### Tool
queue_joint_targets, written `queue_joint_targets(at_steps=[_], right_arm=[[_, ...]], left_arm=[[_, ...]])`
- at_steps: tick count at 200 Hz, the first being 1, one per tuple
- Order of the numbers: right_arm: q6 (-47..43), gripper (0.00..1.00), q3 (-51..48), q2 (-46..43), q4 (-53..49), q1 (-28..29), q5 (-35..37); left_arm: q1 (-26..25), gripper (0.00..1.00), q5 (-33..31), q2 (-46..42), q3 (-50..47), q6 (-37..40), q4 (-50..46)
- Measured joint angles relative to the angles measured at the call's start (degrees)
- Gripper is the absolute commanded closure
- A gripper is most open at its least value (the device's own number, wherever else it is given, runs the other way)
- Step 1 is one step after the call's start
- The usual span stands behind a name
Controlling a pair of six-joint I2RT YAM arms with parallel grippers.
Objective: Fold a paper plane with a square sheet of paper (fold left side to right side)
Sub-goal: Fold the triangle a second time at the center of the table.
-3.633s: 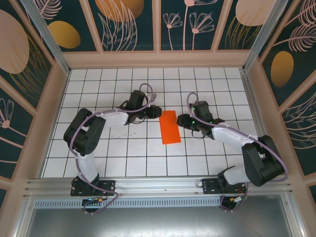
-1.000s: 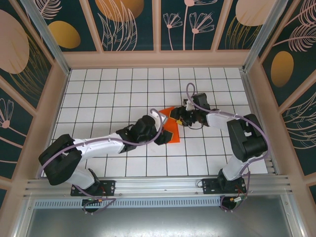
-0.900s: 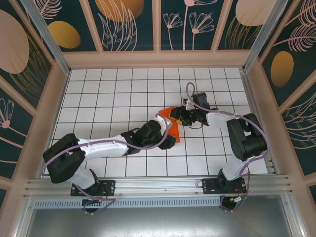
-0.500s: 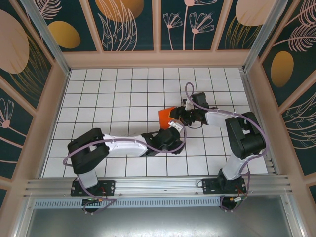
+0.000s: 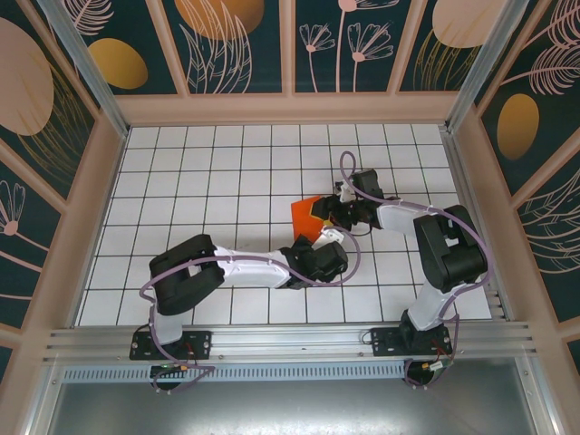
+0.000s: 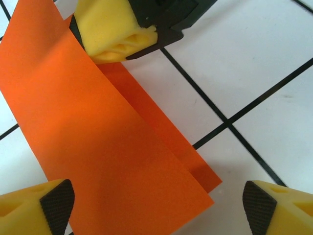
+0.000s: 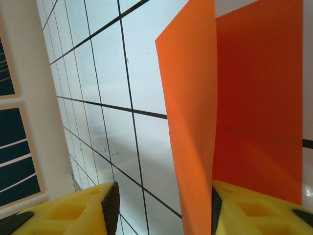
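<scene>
No writing, number, brand or sign can be read in these views. What you see on the surfaces is pattern only: black grid lines on the white table (image 5: 181,181), leaf and flower drawings on the wall panels (image 5: 227,45), and plain orange on the square sheet of paper (image 6: 98,147).

White table (image 5: 181,181) w/ black grid lines, tan raised edge round it. One orange sheet of paper (image 5: 301,217) lies on it, just right of ctr: folded over, bottom layer flat on the white squares, top layer lifted at an angle
</scene>
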Motion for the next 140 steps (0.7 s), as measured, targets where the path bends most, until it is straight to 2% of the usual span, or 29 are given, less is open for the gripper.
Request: queue_joint_targets(at_steps=[48, 85, 140], right_arm=[[-0.02, 0.49, 0.00, 0.00, -0.02, 0.00, 0.02], [-0.28, 0.49, 0.07, 0.13, -0.11, 0.00, 0.07], [-0.90, 0.49, 0.68, 0.52, -1.57, 0.00, 0.74]], left_arm=[[0.00, 0.41, -1.25, 0.52, 0.28, 1.81, -0.87], [0.00, 0.55, -1.20, 0.52, 0.28, 2.58, -0.81], [0.00, 0.83, -1.01, -1.38, -0.17, 2.27, -0.17]])
